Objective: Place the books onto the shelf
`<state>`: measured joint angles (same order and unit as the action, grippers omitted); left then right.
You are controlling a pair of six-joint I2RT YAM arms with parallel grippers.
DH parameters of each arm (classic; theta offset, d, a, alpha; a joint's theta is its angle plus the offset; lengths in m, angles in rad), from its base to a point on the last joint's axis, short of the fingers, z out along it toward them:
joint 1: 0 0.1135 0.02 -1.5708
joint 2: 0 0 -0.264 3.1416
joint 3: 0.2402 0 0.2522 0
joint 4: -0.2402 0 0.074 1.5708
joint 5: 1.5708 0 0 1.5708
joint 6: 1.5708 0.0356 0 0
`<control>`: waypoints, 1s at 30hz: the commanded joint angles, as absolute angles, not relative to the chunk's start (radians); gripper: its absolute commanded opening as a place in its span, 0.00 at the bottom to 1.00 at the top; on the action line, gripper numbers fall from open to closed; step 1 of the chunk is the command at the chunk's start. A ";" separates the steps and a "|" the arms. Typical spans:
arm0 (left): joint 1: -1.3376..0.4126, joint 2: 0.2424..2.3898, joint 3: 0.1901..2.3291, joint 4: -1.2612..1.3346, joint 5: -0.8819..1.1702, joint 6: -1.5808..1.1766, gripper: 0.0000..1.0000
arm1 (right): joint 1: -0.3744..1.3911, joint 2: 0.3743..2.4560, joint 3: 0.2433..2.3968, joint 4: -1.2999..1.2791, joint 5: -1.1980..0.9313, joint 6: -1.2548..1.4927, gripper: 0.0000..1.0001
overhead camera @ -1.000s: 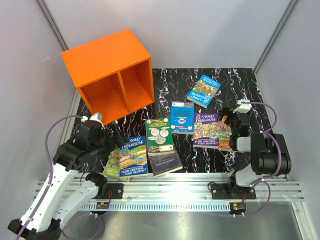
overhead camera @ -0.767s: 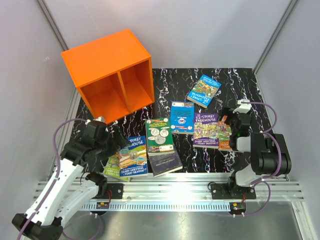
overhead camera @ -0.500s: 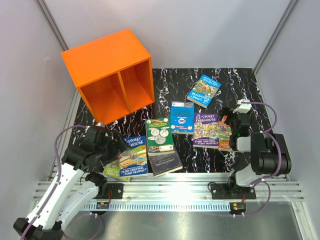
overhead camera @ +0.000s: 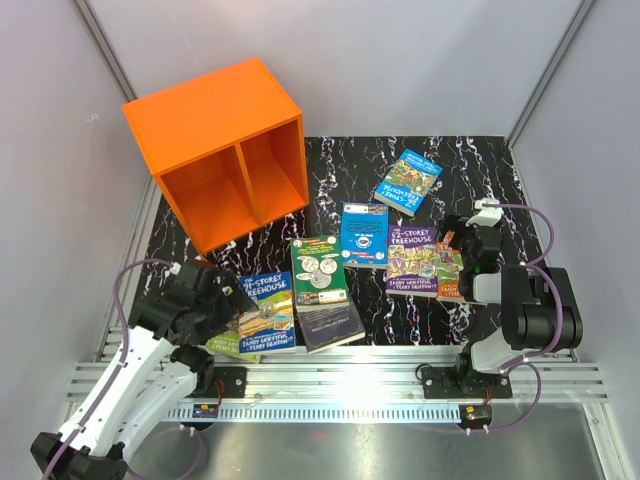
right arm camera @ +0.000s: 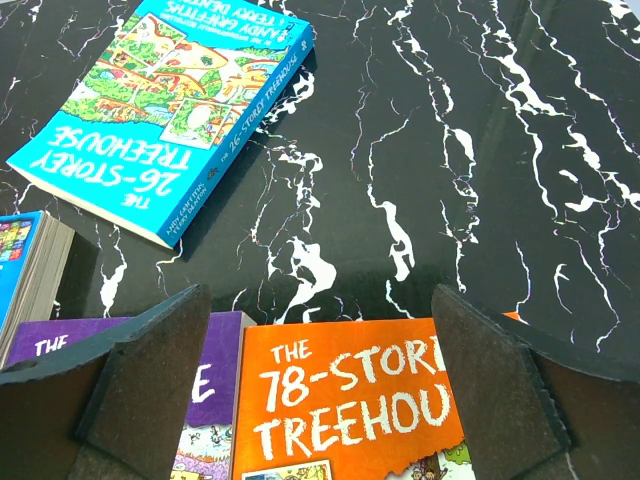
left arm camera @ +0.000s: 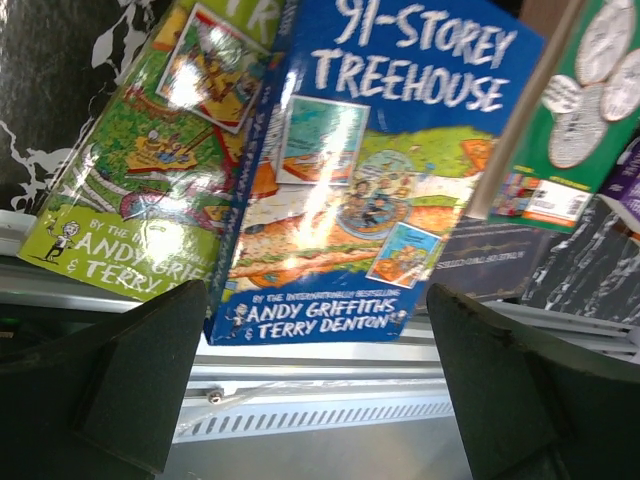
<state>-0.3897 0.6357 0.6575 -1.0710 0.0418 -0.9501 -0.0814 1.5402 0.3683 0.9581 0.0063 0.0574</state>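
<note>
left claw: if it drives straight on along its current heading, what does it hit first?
Most likely the blue 91-Storey Treehouse book. In the wrist view it sits centred between the fingers of the open left claw, lying partly over a green book. The depth to it is hard to judge.

You see the green book only partly, under the 91-Storey Treehouse; the orange 78-Storey Treehouse runs off your right wrist view's bottom edge.
</note>
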 commanded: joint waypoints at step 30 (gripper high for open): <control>-0.394 0.721 0.620 -0.891 0.075 -0.867 0.99 | 0.313 1.478 0.911 -0.029 -0.583 0.956 1.00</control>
